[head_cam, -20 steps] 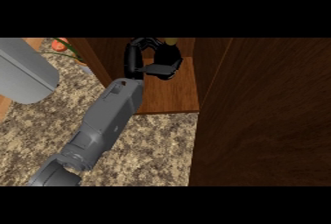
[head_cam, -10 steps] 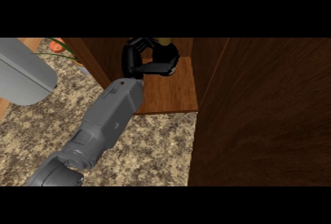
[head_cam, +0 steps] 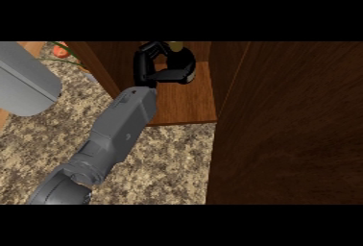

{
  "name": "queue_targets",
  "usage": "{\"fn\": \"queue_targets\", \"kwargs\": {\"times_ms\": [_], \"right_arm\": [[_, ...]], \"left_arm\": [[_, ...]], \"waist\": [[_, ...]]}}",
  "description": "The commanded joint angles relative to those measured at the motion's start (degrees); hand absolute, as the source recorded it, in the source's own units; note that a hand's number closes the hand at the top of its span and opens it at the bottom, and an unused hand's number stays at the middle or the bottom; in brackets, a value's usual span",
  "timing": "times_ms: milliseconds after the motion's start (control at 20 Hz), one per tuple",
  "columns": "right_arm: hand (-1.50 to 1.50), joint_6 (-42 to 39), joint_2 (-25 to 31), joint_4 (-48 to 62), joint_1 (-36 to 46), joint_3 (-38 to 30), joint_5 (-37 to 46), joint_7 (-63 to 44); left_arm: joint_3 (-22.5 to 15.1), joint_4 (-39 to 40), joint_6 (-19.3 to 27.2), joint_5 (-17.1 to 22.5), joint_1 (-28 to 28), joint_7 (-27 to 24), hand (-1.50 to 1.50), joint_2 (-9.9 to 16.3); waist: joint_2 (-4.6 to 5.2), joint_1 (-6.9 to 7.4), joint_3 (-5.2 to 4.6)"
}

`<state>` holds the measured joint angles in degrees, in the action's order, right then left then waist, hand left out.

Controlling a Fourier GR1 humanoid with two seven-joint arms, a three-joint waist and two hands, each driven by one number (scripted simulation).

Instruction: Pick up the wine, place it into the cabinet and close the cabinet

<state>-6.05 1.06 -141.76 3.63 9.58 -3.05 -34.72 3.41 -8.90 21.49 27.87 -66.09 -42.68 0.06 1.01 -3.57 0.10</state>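
Top centre: left hand [head_cam: 164,67], fingers curled round wine [head_cam: 175,46] over cabinet [head_cam: 186,98] shelf; best set upright, deep, before letting go.

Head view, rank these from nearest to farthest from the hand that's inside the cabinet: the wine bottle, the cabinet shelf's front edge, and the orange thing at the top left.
1. wine bottle: within the curled fingers of the hand, at the back of the cabinet.
2. shelf's front edge: below the hand, toward the counter.
3. orange thing: far left, beyond the cabinet's side wall.
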Motion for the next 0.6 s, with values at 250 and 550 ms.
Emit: {"fn": "queue_targets", "kwargs": {"times_ms": [250,550], "right_arm": [[-1.50,-0.9,0.3,-1.5,-1.9,-1.4,-2.0,0.8],[-1.50,-1.2,0.4,-3.9,-1.4,-0.9,-3.2,-0.7]], "left_arm": [[-0.6,3.5,2.4,-2.4,0.1,0.2,-1.50,1.5],[-1.1,4.6,3.6,-3.7,1.5,-1.0,-1.50,1.7]], "waist": [[0.25,0.05,-0.11],[0.45,-0.54,-0.15]]}}
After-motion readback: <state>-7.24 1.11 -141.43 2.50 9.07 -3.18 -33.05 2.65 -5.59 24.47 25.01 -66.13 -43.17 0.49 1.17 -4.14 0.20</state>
